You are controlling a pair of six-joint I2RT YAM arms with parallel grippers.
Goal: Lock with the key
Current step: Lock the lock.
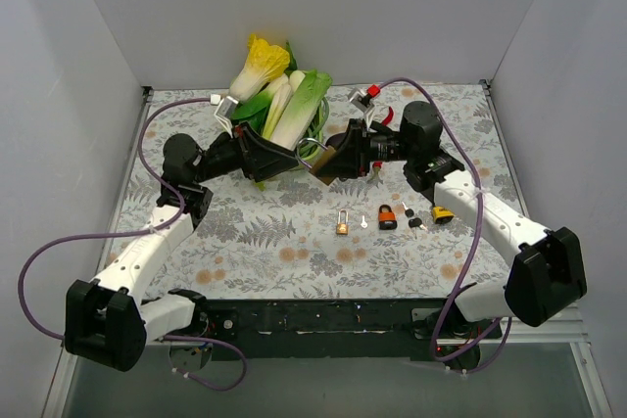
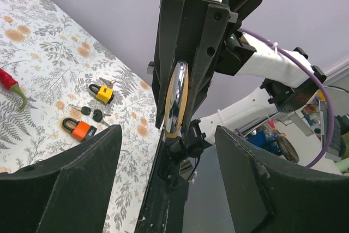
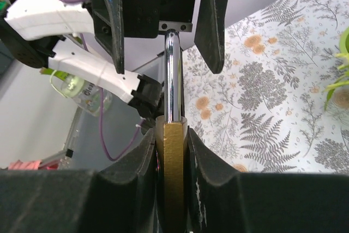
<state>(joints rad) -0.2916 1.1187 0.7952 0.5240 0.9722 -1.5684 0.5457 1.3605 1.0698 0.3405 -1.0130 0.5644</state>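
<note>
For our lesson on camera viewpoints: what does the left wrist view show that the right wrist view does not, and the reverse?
Only the left wrist view shows the orange padlock, yellow padlock, black-headed keys and red chilli. Only the right wrist view shows green vegetable leaves at its right edge. Both show the brass padlock with its chrome shackle, and the fern-patterned tablecloth.

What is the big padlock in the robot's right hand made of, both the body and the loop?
The padlock body looks like brass: it is yellow-gold with a dull, brushed sheen. Its shackle looks like polished or chromed steel: it is silvery and mirror-bright, with sharp highlights. Either could be plating over another metal; the pictures cannot tell.
</note>
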